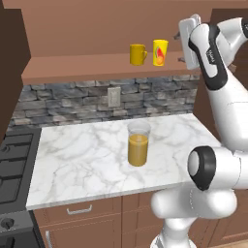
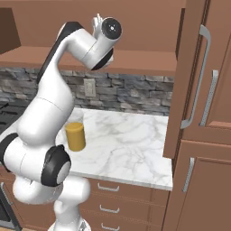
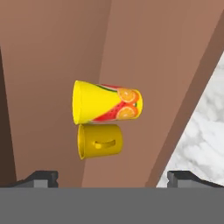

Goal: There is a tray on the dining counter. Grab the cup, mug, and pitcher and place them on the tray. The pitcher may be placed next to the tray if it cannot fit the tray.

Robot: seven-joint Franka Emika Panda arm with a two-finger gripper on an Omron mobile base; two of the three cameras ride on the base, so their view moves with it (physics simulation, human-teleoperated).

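Cup [image 1: 160, 52]: yellow handleless tumbler with red-orange fruit print, upright on the wooden shelf [image 1: 72, 68] above the table [image 1: 87, 164]. Mug [image 1: 137, 54]: plain yellow, shorter, handled, just beside the cup on the same shelf. Pitcher [image 1: 138, 144]: clear glass, orange juice roughly half up, standing on the white grey-veined marble table. My end effector [image 3: 112, 178] is raised at shelf height facing the cup and mug, fingers spread wide, gripping nothing. Stone backsplash [image 1: 68, 99] with outlet [image 1: 114, 96], stove [image 1: 14, 164] at left, brown cabinets [image 2: 203, 113] at right.
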